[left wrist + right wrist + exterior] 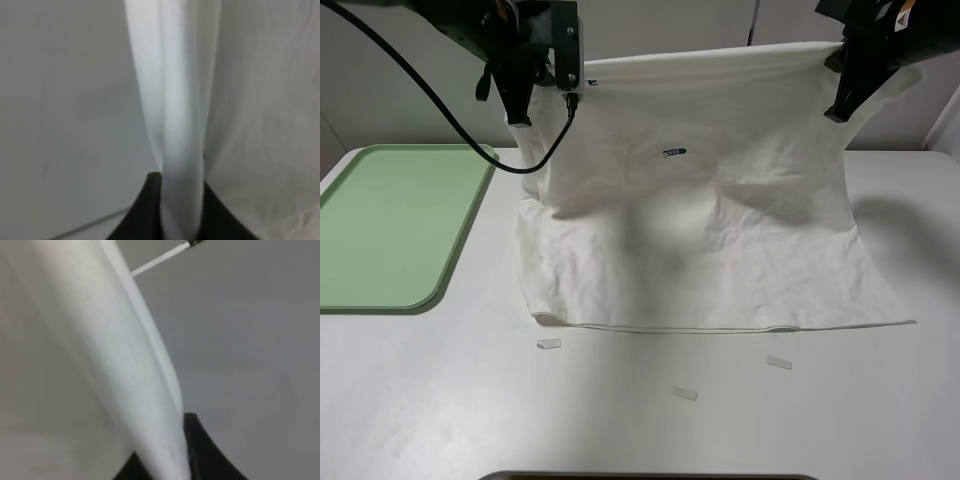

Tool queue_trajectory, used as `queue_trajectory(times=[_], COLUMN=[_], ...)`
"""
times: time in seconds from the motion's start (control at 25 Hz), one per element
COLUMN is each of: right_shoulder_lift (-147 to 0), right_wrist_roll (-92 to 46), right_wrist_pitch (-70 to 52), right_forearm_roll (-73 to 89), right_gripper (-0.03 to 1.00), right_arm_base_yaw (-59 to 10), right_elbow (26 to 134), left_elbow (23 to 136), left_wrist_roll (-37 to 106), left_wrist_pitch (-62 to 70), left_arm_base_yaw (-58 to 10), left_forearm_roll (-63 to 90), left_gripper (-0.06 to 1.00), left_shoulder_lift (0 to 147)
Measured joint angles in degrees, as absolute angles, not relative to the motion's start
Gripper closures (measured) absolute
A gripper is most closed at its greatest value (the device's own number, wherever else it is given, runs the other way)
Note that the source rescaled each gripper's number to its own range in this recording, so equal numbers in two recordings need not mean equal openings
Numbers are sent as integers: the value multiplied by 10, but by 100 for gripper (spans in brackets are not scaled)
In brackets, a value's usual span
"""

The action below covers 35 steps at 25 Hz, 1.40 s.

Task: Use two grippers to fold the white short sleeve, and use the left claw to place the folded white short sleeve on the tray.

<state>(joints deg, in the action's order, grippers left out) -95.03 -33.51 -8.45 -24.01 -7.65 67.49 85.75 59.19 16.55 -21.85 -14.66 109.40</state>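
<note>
Hanging from the left end effector [520, 118] and the right end effector [837, 113], the white short sleeve [700, 230] is raised by its upper edge, and its lower hem lies on the table [640, 430]. Each end effector is clamped on one upper corner of the cloth. The pale green tray [390, 220] lies beside the shirt on the left. Three small tape strips [549, 343] lie in front of the hem.

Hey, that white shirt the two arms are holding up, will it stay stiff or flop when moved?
Likely floppy: the white short sleeve sags and wrinkles between the left end effector and right end effector, its lower part lying on the table. Probably light, since two pinched edges carry it. The lower edge may drag when moved.
</note>
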Motion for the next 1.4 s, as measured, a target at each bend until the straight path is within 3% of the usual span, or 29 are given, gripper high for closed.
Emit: queue_trajectory(times=[0.16,0.44,1.4], right_shoulder_lift=[-989,-997,-997], right_wrist_roll=[-335,-335,-337], right_wrist_pitch=[-34,-50,-468], right_forearm_roll=[-244,-199,-35], right_gripper=[97,97,97], right_arm_base_yaw=[-62,-62,-66], right_elbow=[673,672,673], left_elbow=[858,859,861], left_wrist_roll=[555,494,490], left_wrist_pitch=[127,178,503], left_arm_base_yaw=[-217,-217,-241], left_forearm_roll=[-149,-148,46], left_gripper=[93,93,93], left_shoulder_lift=[1136,1145,1145])
